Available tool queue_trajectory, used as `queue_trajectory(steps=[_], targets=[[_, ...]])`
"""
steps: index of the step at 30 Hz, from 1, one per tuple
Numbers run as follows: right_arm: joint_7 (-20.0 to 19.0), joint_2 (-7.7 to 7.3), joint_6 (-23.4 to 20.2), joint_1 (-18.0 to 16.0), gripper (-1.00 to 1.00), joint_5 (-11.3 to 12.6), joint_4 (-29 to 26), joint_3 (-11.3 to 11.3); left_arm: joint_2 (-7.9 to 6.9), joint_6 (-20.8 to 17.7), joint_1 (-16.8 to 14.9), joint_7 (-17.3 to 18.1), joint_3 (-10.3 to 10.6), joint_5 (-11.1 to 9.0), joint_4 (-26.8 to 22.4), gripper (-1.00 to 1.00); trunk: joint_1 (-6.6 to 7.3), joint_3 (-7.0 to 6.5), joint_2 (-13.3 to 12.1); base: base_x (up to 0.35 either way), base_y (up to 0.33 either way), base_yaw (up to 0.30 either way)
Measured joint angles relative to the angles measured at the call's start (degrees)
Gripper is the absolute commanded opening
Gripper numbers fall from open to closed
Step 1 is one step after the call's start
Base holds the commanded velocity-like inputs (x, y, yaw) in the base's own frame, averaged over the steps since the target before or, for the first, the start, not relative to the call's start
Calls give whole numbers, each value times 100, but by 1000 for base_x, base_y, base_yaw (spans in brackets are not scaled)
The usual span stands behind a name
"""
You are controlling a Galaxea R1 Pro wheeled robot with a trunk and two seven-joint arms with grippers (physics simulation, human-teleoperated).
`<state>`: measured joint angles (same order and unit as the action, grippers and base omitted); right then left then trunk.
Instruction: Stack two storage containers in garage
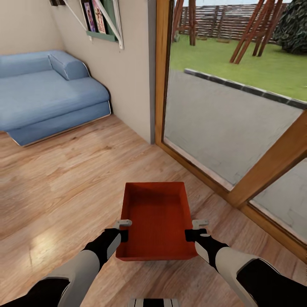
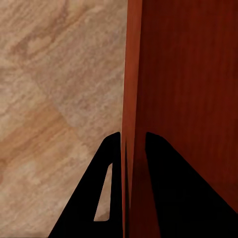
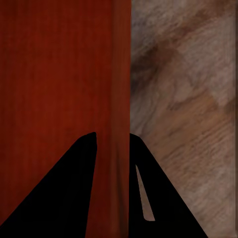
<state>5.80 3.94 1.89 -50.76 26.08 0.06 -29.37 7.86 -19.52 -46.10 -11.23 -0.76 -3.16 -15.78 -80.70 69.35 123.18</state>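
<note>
The head view shows the living room with its light wood plank floor [image 1: 64, 179]. A blue sofa [image 1: 47, 94] sits in the far corner by a pale wall. A shelf [image 1: 104, 19] with pictures hangs on the wall above it. On the right is a big glass door [image 1: 238, 128] with a wooden frame, and outside there is grey paving and green grass. One storage container [image 1: 155, 219], orange-red with no lid, is held up in front of the robot, above the wood floor. The left gripper [image 1: 123, 230] is on the container's left wall and the right gripper [image 1: 194, 230] is on its right wall.

In the left wrist view, the wood floor is far below. The left gripper [image 2: 130, 144] has one dark finger on each side of the container's [image 2: 183, 74] thin wall, squeezing it tight.

In the right wrist view, the wood floor is below too. The right gripper [image 3: 113, 141] also has a dark finger on each side of the container's [image 3: 54, 69] wall and is clamped on it.
</note>
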Motion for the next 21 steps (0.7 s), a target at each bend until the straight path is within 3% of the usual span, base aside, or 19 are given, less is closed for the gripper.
queue_trajectory(steps=[21], targets=[[-8, -8, -17, -1, -100, -11, -7, 5, 6, -1, -2, -23, 20, -36, 7, -100, 461, -377, -842, 0, 0, 0]])
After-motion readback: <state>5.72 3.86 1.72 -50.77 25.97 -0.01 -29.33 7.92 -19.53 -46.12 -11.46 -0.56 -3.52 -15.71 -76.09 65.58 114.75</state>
